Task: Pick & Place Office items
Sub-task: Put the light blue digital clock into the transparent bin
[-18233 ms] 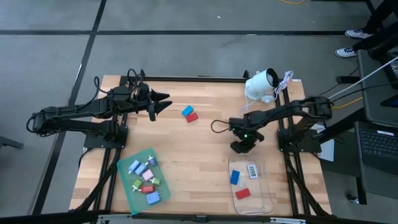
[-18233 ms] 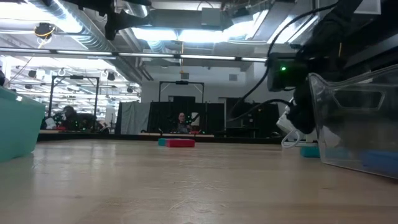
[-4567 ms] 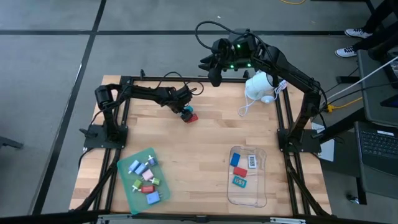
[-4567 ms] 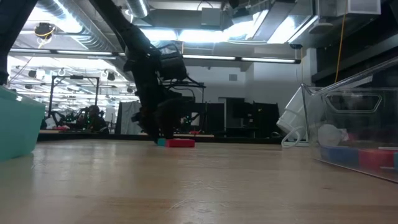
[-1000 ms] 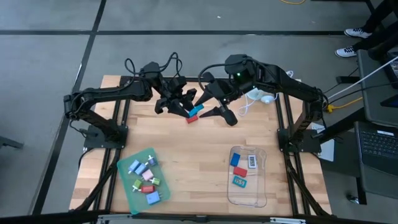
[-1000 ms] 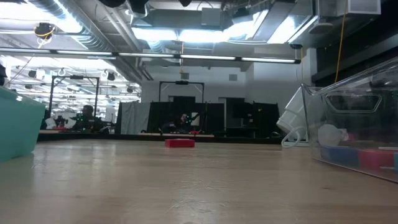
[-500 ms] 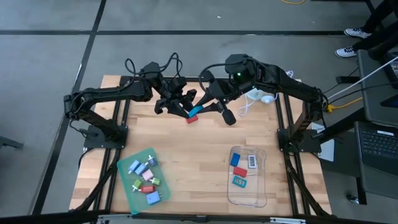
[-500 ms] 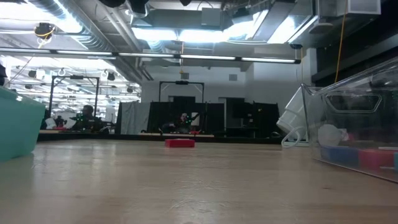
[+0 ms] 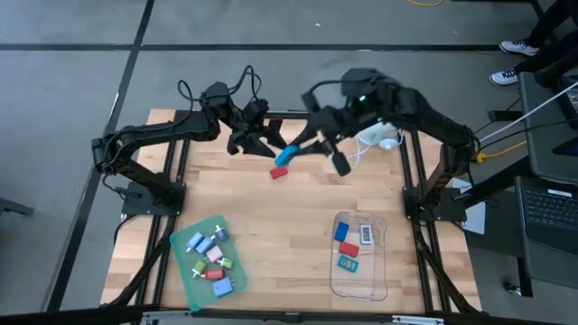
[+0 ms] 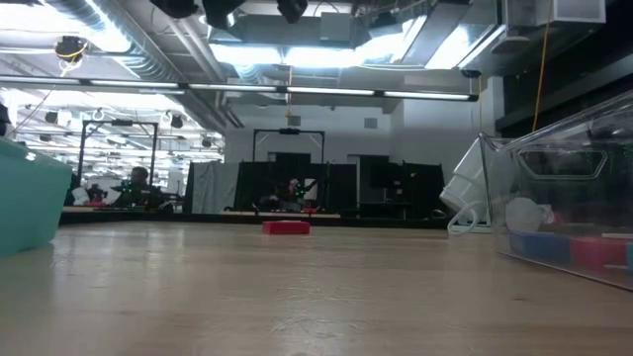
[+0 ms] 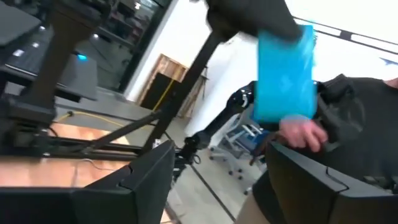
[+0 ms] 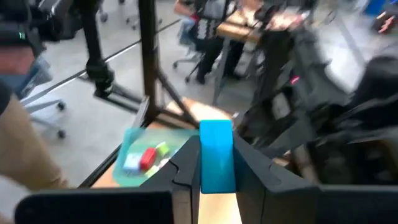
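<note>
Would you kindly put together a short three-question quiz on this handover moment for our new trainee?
1. True or false: the right gripper is shut on the blue piece.
2. Which piece lies on the bare table under the two grippers? A) the white one B) the red piece C) the pink one
3. Fill in: the left gripper is ____, its fingers clear of the blue piece.

Key
1. True: in the right wrist view the piece sits clamped between the fingers.
2. B: it lies apart from the green tray and the clear tray.
3. Open.
</note>
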Tool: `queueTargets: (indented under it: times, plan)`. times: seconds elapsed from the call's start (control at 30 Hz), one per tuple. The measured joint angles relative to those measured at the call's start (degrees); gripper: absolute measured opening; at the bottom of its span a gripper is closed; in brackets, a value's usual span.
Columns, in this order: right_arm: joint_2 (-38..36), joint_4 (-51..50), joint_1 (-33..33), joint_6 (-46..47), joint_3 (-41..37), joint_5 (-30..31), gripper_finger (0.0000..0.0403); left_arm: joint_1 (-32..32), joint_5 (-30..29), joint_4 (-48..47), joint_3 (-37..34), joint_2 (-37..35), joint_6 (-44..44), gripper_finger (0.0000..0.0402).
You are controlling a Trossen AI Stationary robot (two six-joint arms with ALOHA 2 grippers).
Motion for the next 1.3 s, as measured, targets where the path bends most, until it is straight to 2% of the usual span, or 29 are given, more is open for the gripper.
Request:
queueTargets:
  times: [0.17,0.33,0.4,0.57,0.73,0.83,0.93,1.0,1.1,1.2,1.3]
  plan:
    - [-0.79,-0.68,-1.40,1.88,4.91,2.91,0.0065,5.29,-0.76,-2.01,0.00,-0.04,4.30,0.0247]
    - [-3.19,-9.44,-2.80,5.89,4.37,6.85,0.0065,12.02,-8.16,-16.46,0.00,-0.04,18.10,0.0248]
    - [-3.22,-14.29,-2.83,7.38,4.35,9.27,0.0066,14.34,-13.65,-24.90,0.00,-0.04,26.30,0.0248]
    - [-2.96,-26.55,-2.72,12.40,4.33,13.17,0.0068,17.88,-32.95,-41.98,0.00,-0.04,44.88,0.0248]
    - [-2.22,-38.34,-0.76,21.47,4.28,18.40,0.0069,18.33,-51.91,-48.82,0.00,-0.04,53.53,0.0249]
    - [-2.52,-38.60,1.36,29.37,1.22,22.32,0.0068,18.19,-60.57,-49.84,0.00,-0.04,57.72,0.0249]
    - [-2.95,-38.83,4.33,37.63,-3.77,27.26,0.0068,18.09,-63.40,-50.02,0.00,-0.04,59.66,0.0249]
    - [-3.09,-39.38,6.89,44.27,-8.44,31.85,0.0068,18.05,-63.53,-50.05,0.00,-0.04,59.68,0.0249]
    - [-3.13,-39.30,10.52,54.70,-16.48,35.36,0.0068,18.07,-63.10,-50.05,0.00,-0.04,59.39,0.0249]
    - [-3.42,-39.16,14.93,63.52,-24.80,35.01,0.0068,18.07,-61.28,-50.02,0.00,-0.04,58.01,0.0249]
    - [-3.52,-37.36,19.90,70.10,-33.26,30.69,0.0067,18.07,-59.47,-49.78,0.00,-0.04,57.06,0.0249]
